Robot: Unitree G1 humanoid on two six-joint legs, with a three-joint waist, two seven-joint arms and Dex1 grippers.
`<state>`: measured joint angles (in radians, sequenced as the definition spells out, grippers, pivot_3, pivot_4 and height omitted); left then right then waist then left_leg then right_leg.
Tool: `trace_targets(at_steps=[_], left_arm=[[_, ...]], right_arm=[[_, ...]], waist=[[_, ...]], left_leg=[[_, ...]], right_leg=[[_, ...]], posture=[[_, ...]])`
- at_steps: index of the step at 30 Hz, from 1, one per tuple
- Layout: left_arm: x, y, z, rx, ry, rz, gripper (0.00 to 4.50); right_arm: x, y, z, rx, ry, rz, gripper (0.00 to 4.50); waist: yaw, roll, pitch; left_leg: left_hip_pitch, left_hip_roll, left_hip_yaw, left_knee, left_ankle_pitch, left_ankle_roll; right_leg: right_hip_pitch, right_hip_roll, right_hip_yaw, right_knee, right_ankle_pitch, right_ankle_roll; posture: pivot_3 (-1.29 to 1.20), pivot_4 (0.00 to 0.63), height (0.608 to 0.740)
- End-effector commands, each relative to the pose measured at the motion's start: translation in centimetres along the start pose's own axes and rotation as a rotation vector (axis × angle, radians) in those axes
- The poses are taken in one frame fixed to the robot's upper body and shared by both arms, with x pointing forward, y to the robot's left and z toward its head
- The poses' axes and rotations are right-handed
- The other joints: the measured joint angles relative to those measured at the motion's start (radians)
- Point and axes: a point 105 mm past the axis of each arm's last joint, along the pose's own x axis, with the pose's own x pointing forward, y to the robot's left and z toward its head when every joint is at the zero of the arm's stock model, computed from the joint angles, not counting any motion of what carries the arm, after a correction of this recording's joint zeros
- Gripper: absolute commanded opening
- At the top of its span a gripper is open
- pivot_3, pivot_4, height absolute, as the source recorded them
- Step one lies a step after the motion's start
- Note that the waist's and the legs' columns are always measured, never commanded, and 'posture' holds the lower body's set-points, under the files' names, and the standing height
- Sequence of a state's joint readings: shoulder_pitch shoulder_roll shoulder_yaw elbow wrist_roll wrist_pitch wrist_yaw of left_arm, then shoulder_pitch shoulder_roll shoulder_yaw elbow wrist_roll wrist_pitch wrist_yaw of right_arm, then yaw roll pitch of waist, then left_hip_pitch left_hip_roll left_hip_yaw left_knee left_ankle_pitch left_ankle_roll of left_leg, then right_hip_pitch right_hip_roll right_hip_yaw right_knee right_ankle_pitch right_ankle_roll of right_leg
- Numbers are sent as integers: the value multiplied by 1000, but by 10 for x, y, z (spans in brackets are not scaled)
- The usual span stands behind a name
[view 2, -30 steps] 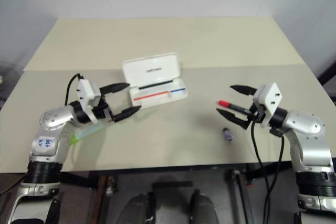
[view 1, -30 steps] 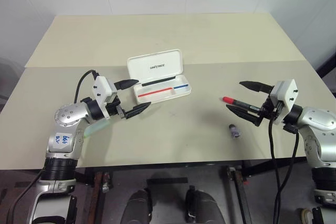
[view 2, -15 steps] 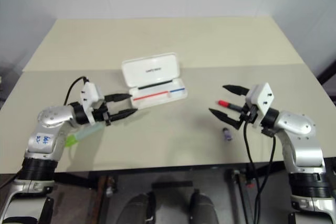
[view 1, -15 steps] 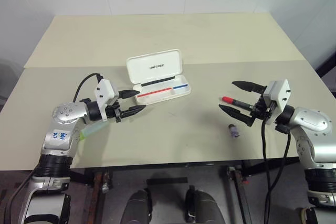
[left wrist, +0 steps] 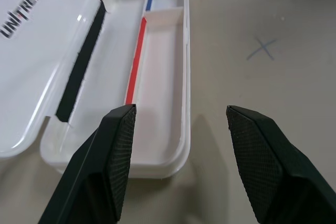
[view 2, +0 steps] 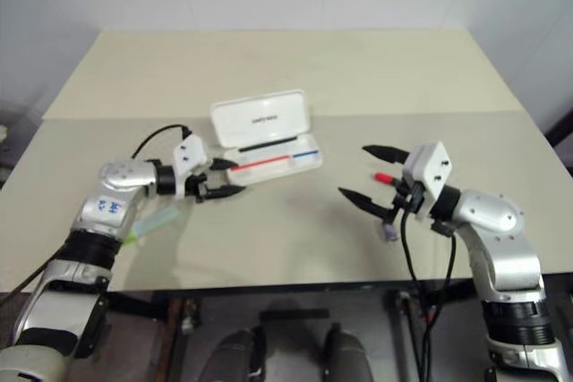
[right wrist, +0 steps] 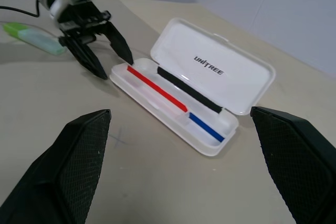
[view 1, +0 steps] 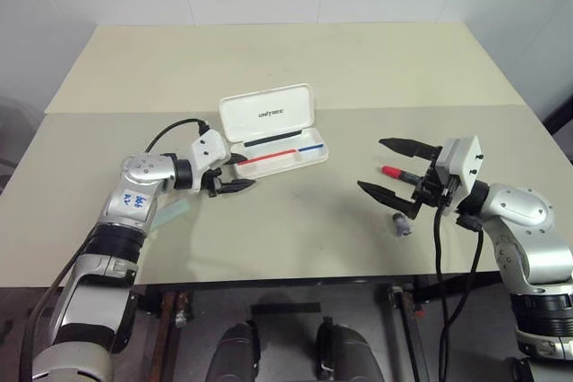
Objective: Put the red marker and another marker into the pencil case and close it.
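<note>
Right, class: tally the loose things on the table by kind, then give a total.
Markers: 2, the red marker and the mint-green marker
Pencil cases: 1, the open white pencil case
Short purple stubs: 1, the purple stub
Total: 4

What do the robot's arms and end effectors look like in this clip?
Both arms are silver-grey metal with rounded joint housings and black bands between segments. The left arm bears a white sticker with blue handwriting. Each wrist carries a white boxy block, from which a black cable loops back along the arm. The left end effector and right end effector each have two black, tapered, textured fingers.
</note>
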<state>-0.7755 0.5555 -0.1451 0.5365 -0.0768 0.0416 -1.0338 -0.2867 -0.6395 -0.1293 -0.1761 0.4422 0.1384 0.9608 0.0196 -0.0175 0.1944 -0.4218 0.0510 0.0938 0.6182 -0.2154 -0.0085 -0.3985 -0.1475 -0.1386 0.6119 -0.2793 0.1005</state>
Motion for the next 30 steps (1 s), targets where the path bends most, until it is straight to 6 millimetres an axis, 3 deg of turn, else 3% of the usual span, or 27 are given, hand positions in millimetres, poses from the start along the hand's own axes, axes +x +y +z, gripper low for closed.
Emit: trace_targets(at_steps=[1,6,16,25,30], left_arm=[[6,2,5,39,12,-40,2896],[15,0,-2,35,77,-94,2896],[29,2,-21,-5,234,-105,2896],[36,-10,-17,18,230,-177,176],[38,-26,-9,43,189,-257,40]], right_arm=[[-2,1,12,-17,-33,-1,4500],[-9,3,12,-5,15,68,4500],[-22,-14,18,-65,63,67,4500],[-17,-19,26,-99,45,64,4500],[-16,-20,27,-105,43,63,4500]], waist=[[2,0,0],[3,-1,0],[3,-1,0],[6,-1,0],[4,-1,0]], left_leg=[[0,0,0,0,0,0],[0,0,1,4,-2,3],[0,1,2,11,-6,5],[0,1,3,12,-7,5],[-1,1,3,12,-8,5]], right_leg=[[0,0,0,0,0,0],[0,0,1,1,0,1],[0,0,4,4,1,1],[0,0,4,5,1,1],[0,0,4,4,0,2]], posture=[[0,150,740],[0,150,740],[0,150,740],[0,150,740],[0,150,740]])
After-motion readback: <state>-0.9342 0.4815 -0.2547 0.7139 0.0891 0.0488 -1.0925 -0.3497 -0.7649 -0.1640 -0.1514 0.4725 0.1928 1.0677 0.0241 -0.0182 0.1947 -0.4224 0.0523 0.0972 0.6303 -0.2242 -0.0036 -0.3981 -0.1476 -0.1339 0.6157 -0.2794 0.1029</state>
